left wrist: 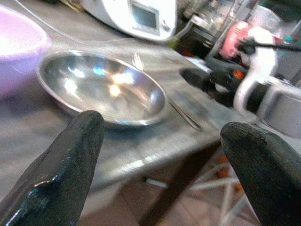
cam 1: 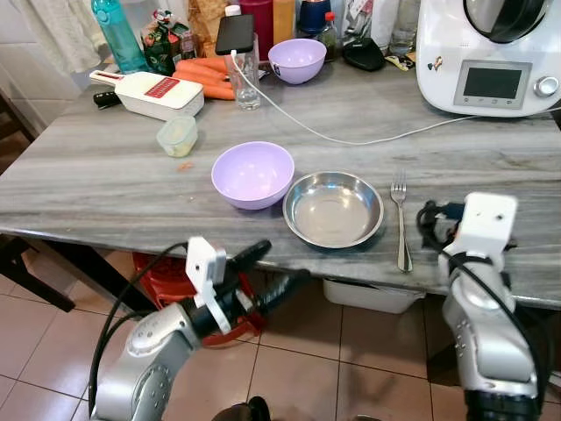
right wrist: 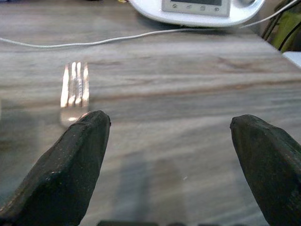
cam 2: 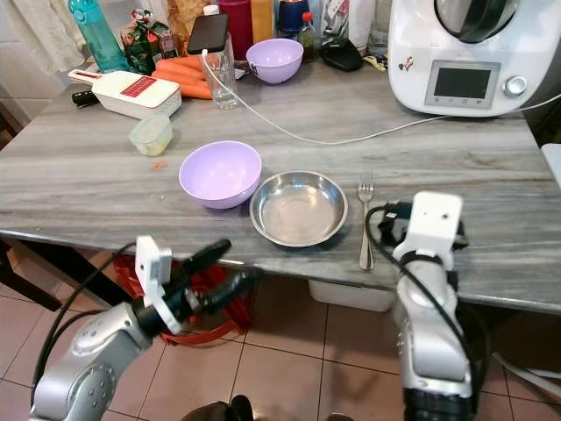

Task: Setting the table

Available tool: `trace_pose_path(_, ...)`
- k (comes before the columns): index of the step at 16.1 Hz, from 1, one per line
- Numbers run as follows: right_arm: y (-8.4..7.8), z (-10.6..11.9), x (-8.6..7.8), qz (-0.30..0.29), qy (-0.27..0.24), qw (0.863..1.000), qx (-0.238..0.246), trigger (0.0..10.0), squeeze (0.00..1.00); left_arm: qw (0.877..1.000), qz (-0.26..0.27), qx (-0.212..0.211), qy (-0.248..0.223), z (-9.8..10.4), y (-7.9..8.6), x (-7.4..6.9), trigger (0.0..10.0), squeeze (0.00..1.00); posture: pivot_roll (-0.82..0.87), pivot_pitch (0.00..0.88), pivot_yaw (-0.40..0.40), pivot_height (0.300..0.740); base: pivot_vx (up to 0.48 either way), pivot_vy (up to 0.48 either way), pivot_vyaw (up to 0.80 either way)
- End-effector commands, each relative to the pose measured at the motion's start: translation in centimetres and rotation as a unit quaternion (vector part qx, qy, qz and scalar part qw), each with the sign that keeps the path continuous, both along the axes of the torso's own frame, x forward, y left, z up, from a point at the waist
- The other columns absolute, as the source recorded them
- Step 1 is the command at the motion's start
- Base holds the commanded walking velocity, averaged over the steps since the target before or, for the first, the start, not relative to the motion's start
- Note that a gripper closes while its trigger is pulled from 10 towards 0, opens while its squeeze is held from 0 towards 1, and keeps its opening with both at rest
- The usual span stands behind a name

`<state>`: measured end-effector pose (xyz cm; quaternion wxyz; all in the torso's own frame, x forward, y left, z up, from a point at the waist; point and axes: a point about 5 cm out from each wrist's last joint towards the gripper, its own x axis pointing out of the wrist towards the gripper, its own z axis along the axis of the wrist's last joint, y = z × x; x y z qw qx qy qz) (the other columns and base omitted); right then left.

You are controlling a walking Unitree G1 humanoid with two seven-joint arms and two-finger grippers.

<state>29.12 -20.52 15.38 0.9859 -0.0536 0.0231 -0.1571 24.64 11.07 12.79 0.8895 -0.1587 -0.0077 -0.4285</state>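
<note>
Grey stone-patterned table [cam 1: 105, 175] is being used for the setting: a steel plate [cam 1: 334, 209] is lying near the front edge, a lilac bowl [cam 1: 252, 174] is touching it on its left, and a fork [cam 1: 401, 219] is lying just beside it on the right, tines pointing away from the robot. The left gripper [cam 1: 267, 270] is being held just in front of the table's front edge with its fingers spread wide, aimed toward the plate. The right gripper [right wrist: 169, 165] is being held just beside the fork, low over the tabletop, its fingers also spread wide apart. A white cable [cam 1: 351, 140] is being trailed across the table behind the plate, toward a white kitchen machine [cam 1: 486, 53].
</note>
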Motion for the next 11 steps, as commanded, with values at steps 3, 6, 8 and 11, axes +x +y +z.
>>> trace_pose_path(3,1.6,1.3,-0.5,0.036,-0.049,0.998,0.014,10.0,0.00,0.988,0.150,0.029,-0.035,0.4,2.6,2.4,10.0,0.00,-0.10,0.113,0.089,0.740,0.000,0.000,0.00)
trace_pose_path(6,2.0,1.5,-0.7,0.059,-0.065,0.996,0.026,10.0,0.00,0.957,0.274,0.084,-0.035,0.0,4.3,3.6,10.0,0.00,-0.10,0.103,0.087,0.740,0.000,0.000,0.00)
trace_pose_path(8,2.0,1.4,-0.9,0.064,-0.067,0.995,0.032,10.0,0.00,0.937,0.330,0.111,-0.031,-0.5,4.9,3.9,10.0,0.00,-0.10,0.102,0.087,0.740,0.000,0.000,0.00)
trace_pose_path(11,1.9,1.3,-1.5,0.067,-0.071,0.995,0.031,10.0,0.00,0.924,0.360,0.124,-0.028,-1.0,5.2,3.7,10.0,0.00,-0.10,0.106,0.092,0.740,0.000,0.000,-0.64)
